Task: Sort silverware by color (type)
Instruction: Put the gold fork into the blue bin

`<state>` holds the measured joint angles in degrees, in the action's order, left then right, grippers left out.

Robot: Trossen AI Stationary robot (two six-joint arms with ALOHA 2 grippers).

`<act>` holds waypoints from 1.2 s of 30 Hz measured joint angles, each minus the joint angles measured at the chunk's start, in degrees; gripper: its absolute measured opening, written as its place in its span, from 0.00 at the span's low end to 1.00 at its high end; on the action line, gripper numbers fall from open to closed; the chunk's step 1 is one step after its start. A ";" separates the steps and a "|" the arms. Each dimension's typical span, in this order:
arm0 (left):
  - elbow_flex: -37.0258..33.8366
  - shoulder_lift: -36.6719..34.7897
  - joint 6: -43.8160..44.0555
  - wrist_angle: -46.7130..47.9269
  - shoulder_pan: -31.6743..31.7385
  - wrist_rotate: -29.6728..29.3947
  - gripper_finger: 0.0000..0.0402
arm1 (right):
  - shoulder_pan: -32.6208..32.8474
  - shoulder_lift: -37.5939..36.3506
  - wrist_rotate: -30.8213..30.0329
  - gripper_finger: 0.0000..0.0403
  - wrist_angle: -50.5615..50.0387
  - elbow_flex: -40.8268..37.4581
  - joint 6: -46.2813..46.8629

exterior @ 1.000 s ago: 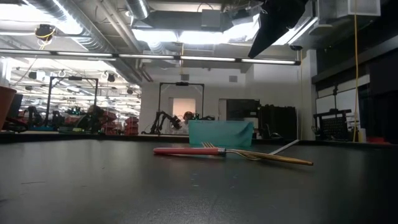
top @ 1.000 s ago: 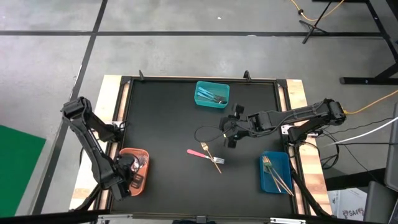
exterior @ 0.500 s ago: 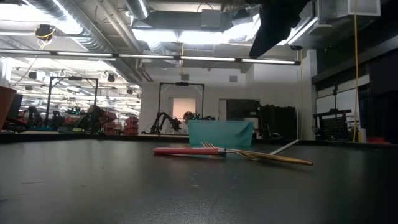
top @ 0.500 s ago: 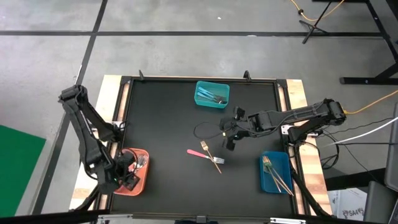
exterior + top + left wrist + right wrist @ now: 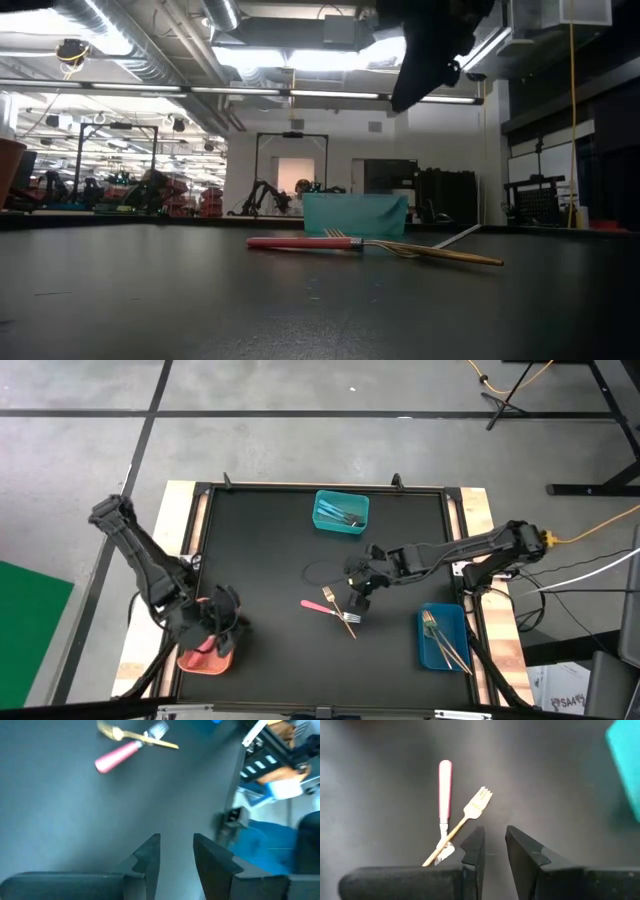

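Two pieces of silverware lie crossed on the black table: a pink-handled fork [image 5: 318, 606] [image 5: 445, 782] and a gold fork [image 5: 343, 614] [image 5: 470, 812], its handle over the pink one's metal head. My right gripper [image 5: 357, 590] [image 5: 495, 829] hovers above and just to the far right of them, open by a narrow gap, with nothing between its fingers. At the table's near left, my left gripper [image 5: 228, 622] [image 5: 176, 837] hangs above the inner edge of the pink bin [image 5: 200, 658], open and empty.
A teal bin [image 5: 341, 512] with light-blue pieces stands at the far edge. A blue bin [image 5: 443, 637] with gold pieces stands at the near right. A thin black cord loop [image 5: 322, 572] hangs from my right gripper just beyond the two forks.
My left gripper has risen out of the pink bin, swung toward the table's middle and rolled about its wrist. My right gripper has drifted toward the near left, closer to the two crossed forks, and turned a little. The forks have not moved.
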<state>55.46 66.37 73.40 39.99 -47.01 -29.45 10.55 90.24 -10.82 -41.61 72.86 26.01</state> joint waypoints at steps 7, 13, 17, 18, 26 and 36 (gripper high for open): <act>0.00 0.00 -15.56 -0.09 7.59 0.12 0.27 | 0.00 4.48 2.88 0.18 1.80 0.00 5.27; 0.00 0.00 -21.00 0.02 11.60 0.50 0.27 | 0.00 8.19 2.87 0.18 3.26 -0.02 9.91; 0.00 0.00 -21.53 0.50 13.16 0.44 0.27 | 0.00 10.34 2.90 0.18 6.07 -0.04 12.61; 0.00 0.00 -21.54 0.55 13.46 0.44 0.27 | 0.00 10.84 2.91 0.18 6.78 -0.04 13.33; 0.00 0.00 -21.54 1.93 14.05 0.42 0.27 | 1.10 15.16 2.62 0.18 9.18 -0.04 18.52; 0.00 0.00 -21.54 1.99 12.85 0.33 0.27 | 4.30 17.93 0.02 0.18 11.33 -0.09 21.96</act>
<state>55.46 66.37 51.86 41.97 -34.16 -29.12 14.85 108.16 -10.80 -30.28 72.77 47.97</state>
